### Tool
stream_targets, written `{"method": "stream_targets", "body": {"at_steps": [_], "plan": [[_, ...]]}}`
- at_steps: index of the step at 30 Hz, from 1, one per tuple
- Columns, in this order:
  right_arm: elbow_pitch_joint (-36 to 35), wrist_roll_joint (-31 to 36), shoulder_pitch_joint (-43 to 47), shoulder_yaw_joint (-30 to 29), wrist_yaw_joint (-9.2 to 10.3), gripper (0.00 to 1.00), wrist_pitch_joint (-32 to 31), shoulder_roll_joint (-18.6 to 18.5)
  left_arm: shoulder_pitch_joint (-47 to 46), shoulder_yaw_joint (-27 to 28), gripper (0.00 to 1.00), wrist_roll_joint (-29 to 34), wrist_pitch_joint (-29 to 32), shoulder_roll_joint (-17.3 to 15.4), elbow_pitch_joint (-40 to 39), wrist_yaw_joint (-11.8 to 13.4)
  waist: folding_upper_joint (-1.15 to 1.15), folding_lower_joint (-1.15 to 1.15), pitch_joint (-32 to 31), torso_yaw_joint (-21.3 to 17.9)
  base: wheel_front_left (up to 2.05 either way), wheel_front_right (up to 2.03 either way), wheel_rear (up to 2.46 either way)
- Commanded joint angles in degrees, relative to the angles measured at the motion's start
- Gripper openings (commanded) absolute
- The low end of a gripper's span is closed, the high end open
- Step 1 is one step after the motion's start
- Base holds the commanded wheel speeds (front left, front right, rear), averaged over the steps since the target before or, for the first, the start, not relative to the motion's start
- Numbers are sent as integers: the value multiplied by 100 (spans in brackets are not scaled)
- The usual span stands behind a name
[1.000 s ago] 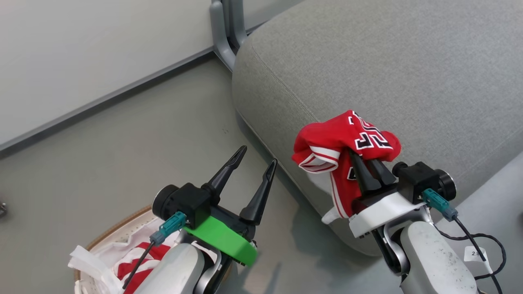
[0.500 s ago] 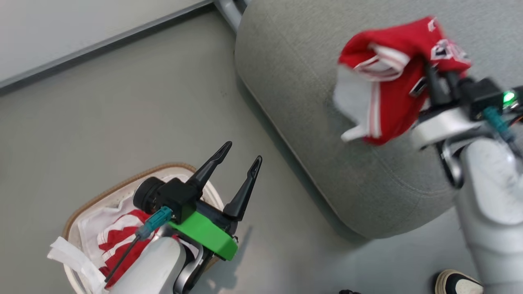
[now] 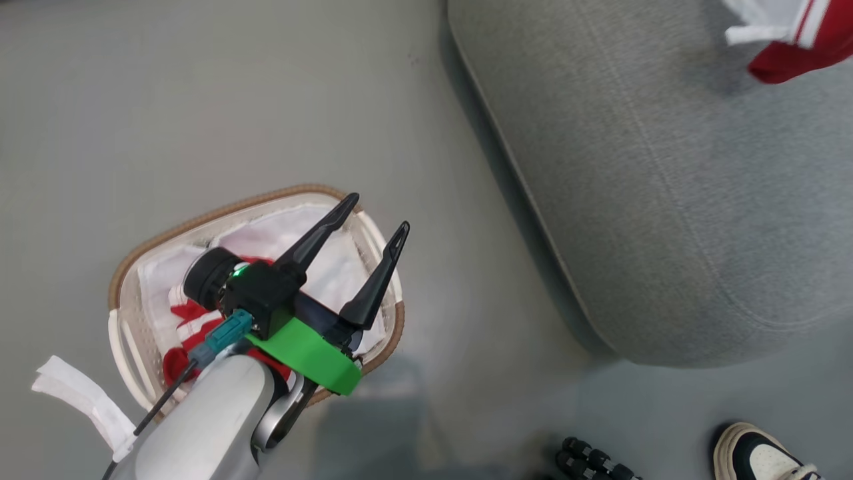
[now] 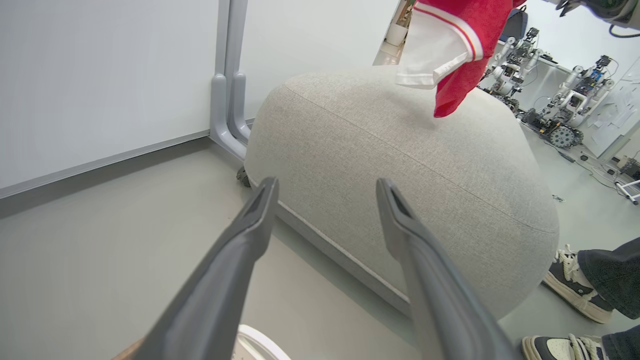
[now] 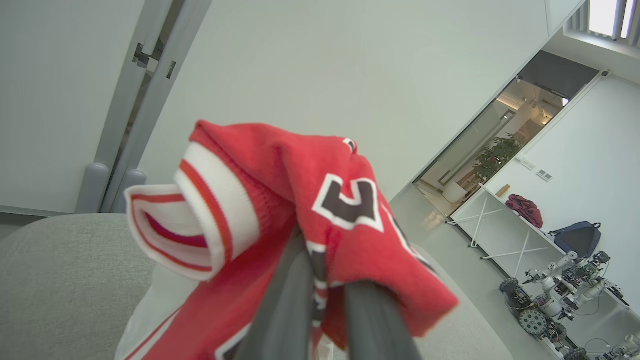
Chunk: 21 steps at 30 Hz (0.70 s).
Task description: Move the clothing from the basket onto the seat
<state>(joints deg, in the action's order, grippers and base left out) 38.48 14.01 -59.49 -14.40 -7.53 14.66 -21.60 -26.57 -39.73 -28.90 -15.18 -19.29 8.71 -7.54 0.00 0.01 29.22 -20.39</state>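
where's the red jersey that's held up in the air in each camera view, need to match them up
Head view: red jersey in the top right corner, over the seat.
Left wrist view: at the top edge, right of centre, hanging above the seat.
Right wrist view: in the centre, bunched up, with the seat at lower left.
Shared landmark: the grey seat.

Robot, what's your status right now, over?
Right gripper jaws shut on jersey, held above seat. Left gripper jaws open over basket. Person's shoe nearby, not blocking.
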Motion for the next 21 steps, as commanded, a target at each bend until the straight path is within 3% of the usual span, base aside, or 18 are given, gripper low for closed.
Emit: {"method": "stream_targets", "body": {"at_steps": [1,4,5,6,7,13,18,21], "plan": [[86,112,-140,-155,8,0,-17,-53,-132,-10,100,-38,4,-60,-34,10,0,-1,514,473,0,0,0],[315,340,-201,-629,8,0,-98,-69,-190,-12,100,-58,4,-75,-37,10,0,-1,655,629,0,0,0],[362,417,-159,-782,8,16,-112,-80,-197,-11,100,-67,4,-66,-26,11,0,-1,680,672,0,0,0],[432,492,-65,-1033,9,44,-134,-63,-207,-8,100,-82,4,-44,-5,10,0,-1,699,728,0,0,0],[479,550,11,-1243,8,98,-124,-25,-222,-3,100,-90,4,-23,9,10,0,-1,710,767,0,0,0],[625,894,699,-2523,8,100,3,638,-255,102,100,-71,4,98,141,10,0,-1,654,925,0,0,0],[494,729,1260,-2983,8,100,53,1234,-152,393,100,41,4,168,261,10,0,-1,467,970,0,0,0],[190,549,1766,-2785,9,100,57,1512,-67,569,100,92,4,201,364,10,0,-1,306,1005,0,0,0]]}}
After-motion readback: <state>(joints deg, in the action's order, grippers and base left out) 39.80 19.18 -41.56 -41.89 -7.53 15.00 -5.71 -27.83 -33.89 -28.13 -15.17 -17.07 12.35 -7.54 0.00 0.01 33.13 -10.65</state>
